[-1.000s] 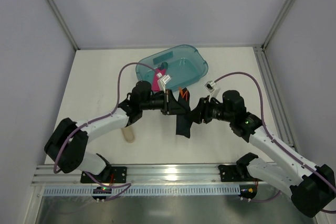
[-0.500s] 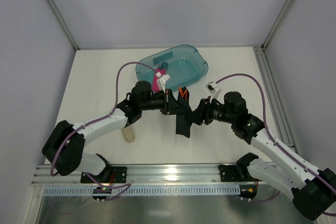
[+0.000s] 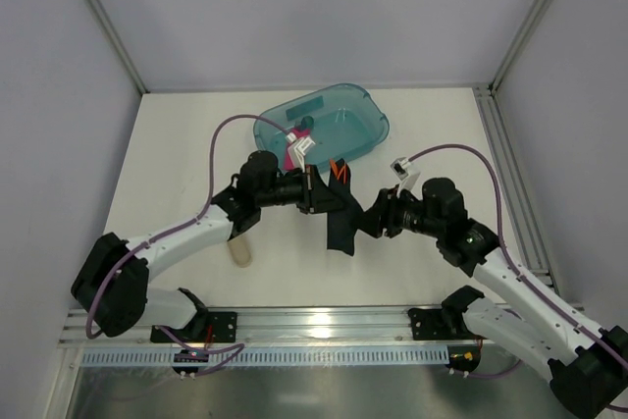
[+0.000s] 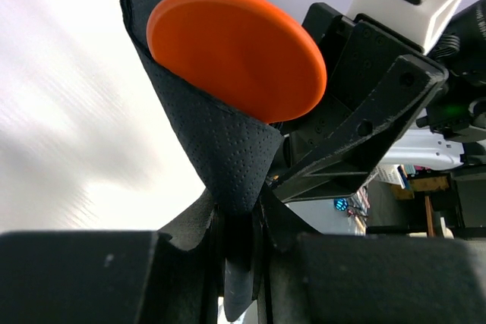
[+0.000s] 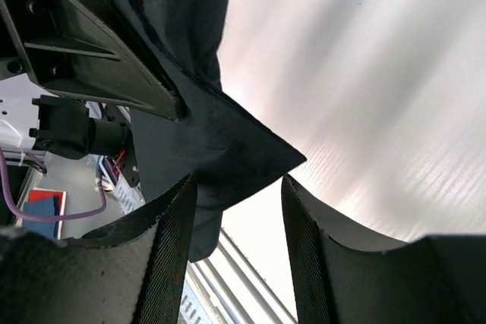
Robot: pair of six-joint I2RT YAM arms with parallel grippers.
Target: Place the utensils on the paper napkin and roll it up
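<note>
The black paper napkin (image 3: pixel 340 229) hangs above the table between the two arms, folded around the orange utensils (image 3: pixel 340 172), whose tips stick out at its top. In the left wrist view an orange spoon bowl (image 4: pixel 235 55) sits inside the napkin's fold (image 4: pixel 216 146). My left gripper (image 3: pixel 327 199) is shut on the napkin's bunched edge (image 4: pixel 241 237). My right gripper (image 3: pixel 370 218) faces it from the right, open. Its fingers (image 5: pixel 163 259) stand apart on either side of a loose napkin corner (image 5: pixel 228 149) without pinching it.
A teal translucent tub (image 3: pixel 355 130) stands behind the grippers with a pink flat bar (image 3: pixel 293 151) at its near rim. A pale beige tube (image 3: pixel 239 253) lies under the left forearm. A metal rail (image 3: pixel 324 326) runs along the near edge.
The right arm has drawn back a little to the right, and its jaws stand slightly wider. The left gripper still holds the napkin in about the same place.
</note>
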